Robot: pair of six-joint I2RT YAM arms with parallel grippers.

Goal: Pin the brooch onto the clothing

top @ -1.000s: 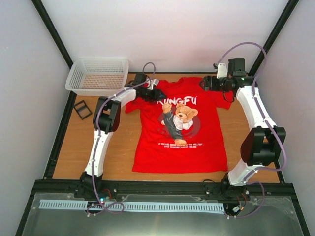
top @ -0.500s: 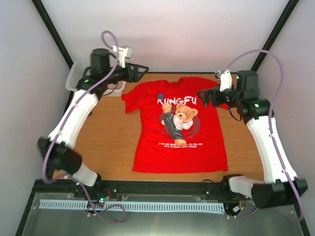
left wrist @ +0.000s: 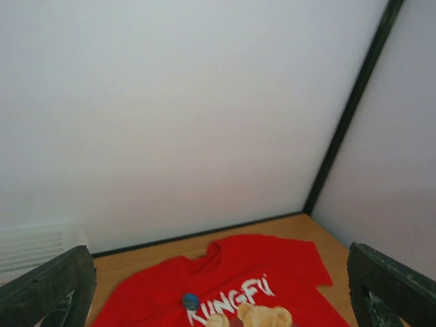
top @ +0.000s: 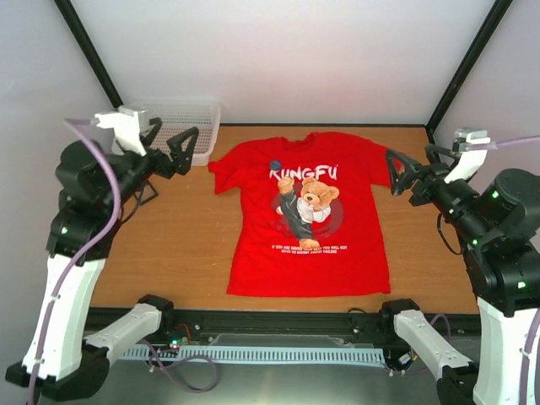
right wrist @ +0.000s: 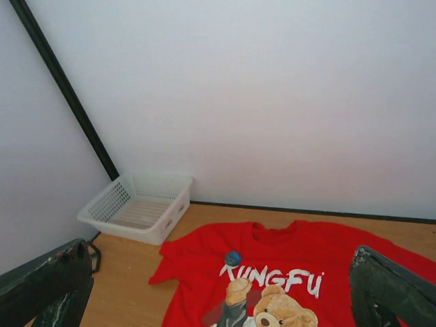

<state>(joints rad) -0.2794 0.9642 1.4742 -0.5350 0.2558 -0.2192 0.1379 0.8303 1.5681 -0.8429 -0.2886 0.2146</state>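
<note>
Two grippers hang in the air above the table [top: 186, 245], both well apart from the shirt. The left gripper [top: 171, 135] is over the left side of the table, just in front of the white mesh basket [top: 173, 114]. Its jaws stand wide apart with nothing between them. The right gripper [top: 415, 166] is over the right side, near the sleeve of the shirt but higher than it. Its jaws are also wide apart and hold nothing.

The red T-shirt [top: 337, 253] lies flat on the table, print side up, with the collar toward the far wall. The brooch [top: 275, 164] is a small dark-blue round dot on the chest of the shirt. It sits just above the letter K of the white lettering, up and to the left of the printed bear [top: 310, 202]. Both wrist views show the brooch at this same place, and the dark fingers appear only at the lower corners of each view.
</note>
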